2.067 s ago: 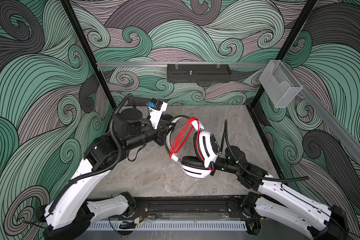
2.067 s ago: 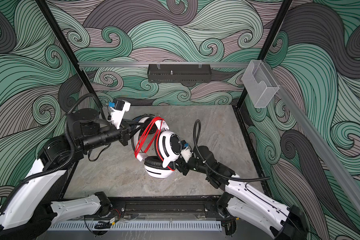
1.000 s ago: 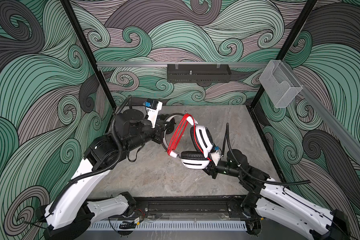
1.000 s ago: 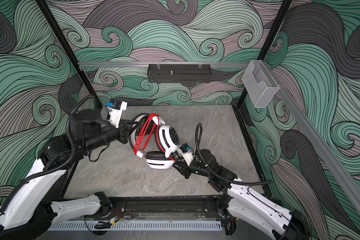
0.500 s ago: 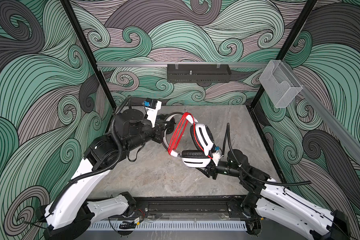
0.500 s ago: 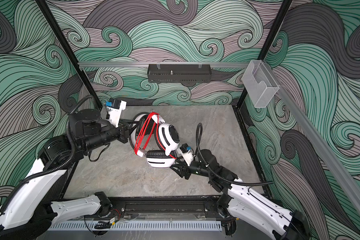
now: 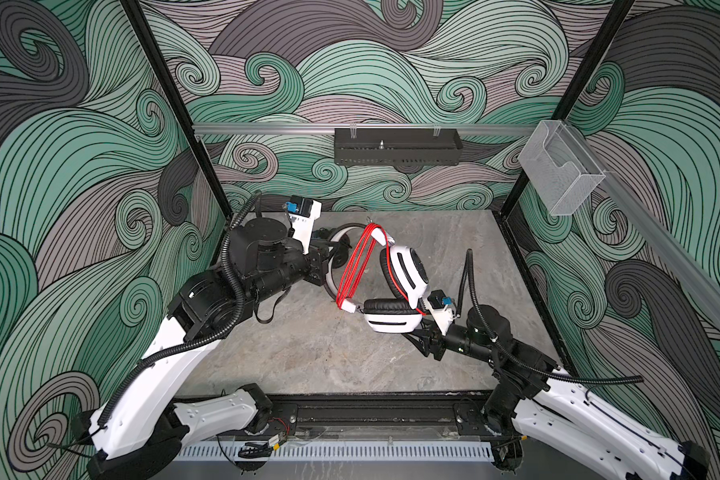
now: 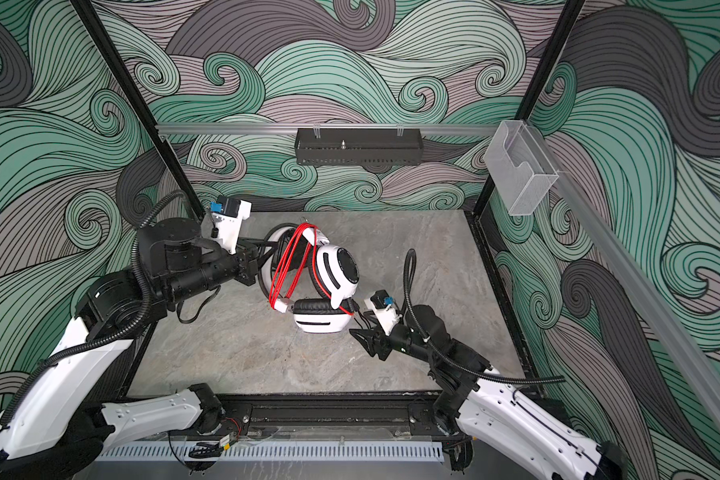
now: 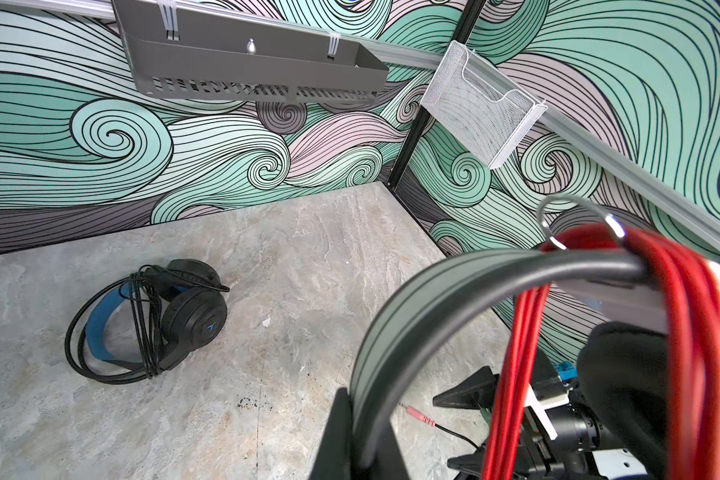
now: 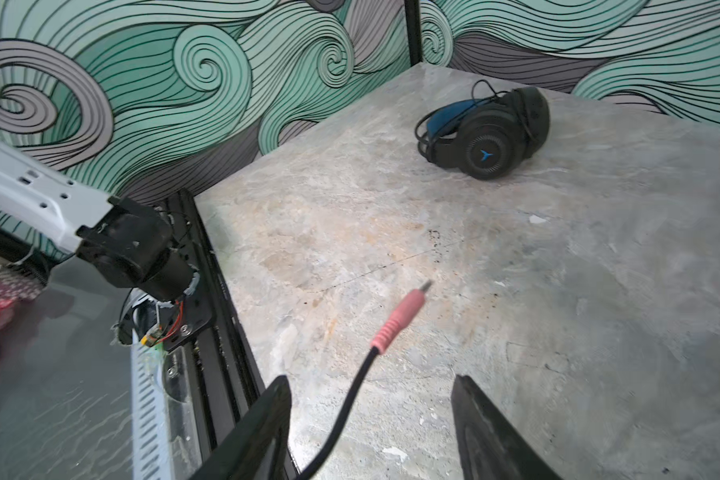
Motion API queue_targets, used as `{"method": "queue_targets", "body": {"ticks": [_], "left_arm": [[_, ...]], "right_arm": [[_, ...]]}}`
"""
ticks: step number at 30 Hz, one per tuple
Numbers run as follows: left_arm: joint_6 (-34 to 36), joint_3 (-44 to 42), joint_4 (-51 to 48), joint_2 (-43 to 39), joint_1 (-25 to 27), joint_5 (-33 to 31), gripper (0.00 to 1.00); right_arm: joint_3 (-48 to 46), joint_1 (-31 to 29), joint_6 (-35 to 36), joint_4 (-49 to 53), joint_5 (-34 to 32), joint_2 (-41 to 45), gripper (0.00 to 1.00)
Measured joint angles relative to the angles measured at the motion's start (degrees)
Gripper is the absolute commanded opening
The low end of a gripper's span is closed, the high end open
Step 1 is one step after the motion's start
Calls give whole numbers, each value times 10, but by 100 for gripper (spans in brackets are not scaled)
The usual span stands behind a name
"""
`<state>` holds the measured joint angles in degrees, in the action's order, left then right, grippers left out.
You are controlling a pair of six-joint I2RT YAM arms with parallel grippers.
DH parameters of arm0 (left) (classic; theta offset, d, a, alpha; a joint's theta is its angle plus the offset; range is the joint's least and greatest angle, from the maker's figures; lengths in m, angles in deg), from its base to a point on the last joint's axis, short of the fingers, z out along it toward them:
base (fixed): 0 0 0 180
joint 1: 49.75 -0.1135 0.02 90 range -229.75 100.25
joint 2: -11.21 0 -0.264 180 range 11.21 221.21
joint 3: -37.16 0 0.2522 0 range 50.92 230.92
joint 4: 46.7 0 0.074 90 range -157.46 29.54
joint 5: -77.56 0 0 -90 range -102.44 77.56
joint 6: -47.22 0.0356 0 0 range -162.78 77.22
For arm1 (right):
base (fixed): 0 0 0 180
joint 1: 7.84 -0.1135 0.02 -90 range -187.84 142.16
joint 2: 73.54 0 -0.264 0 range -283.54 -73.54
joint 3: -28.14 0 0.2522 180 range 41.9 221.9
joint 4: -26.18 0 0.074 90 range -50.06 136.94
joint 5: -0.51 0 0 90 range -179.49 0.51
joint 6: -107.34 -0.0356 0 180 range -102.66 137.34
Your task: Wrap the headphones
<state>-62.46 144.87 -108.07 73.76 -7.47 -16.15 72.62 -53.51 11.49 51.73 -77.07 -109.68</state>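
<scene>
The white-and-black headphones (image 7: 408, 270) (image 8: 337, 270) hang above the table's middle, lower earcup well above the surface. Their red cable (image 7: 356, 266) (image 8: 287, 266) is looped several times round the headband (image 9: 433, 291). My left gripper (image 7: 335, 255) (image 9: 364, 449) is shut on that headband. The right gripper (image 7: 418, 343) (image 8: 360, 343) (image 10: 371, 382) stands open just right of the lower earcup. A black lead ending in a pink plug (image 10: 398, 318) (image 9: 420, 415) runs loose between its jaws. The black headphones (image 9: 184, 316) (image 10: 487, 137) lie on the table, cable wound round them, partly hidden in both top views.
A dark metal shelf (image 7: 395, 145) hangs on the back rail. A clear holder (image 7: 562, 174) is fixed at the right wall. A black rail (image 7: 371, 411) runs along the table's front edge. Patterned walls close in the table on three sides.
The right gripper's jaws have spread apart beside the lower earcup. The left gripper and the white-and-black headphones have hardly moved over the last second.
</scene>
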Motion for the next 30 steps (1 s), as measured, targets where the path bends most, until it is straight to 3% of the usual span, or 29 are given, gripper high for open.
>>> {"method": "queue_targets", "body": {"ticks": [3, 9, 11, 18, 24, 30], "left_arm": [[2, 0, -7, 0, 0, -10, 0], [19, 14, -34, 2, -11, -33, 0], [23, 25, -41, 3, -12, -34, 0], [24, 36, -44, 3, -19, -37, 0], [22, 44, -49, 16, -24, -49, 0], [9, 26, -32, 25, -74, -52, 0]], "right_arm": [[3, 0, 13, 10, -3, 6, 63], [9, 0, 39, 22, -7, 14, 40], [11, 0, 46, 22, -7, 15, 38], [21, 0, 59, 21, -12, 12, 66], [42, 0, 60, 24, 3, 6, 70], [102, -6, 79, 37, 32, 1, 70]]}}
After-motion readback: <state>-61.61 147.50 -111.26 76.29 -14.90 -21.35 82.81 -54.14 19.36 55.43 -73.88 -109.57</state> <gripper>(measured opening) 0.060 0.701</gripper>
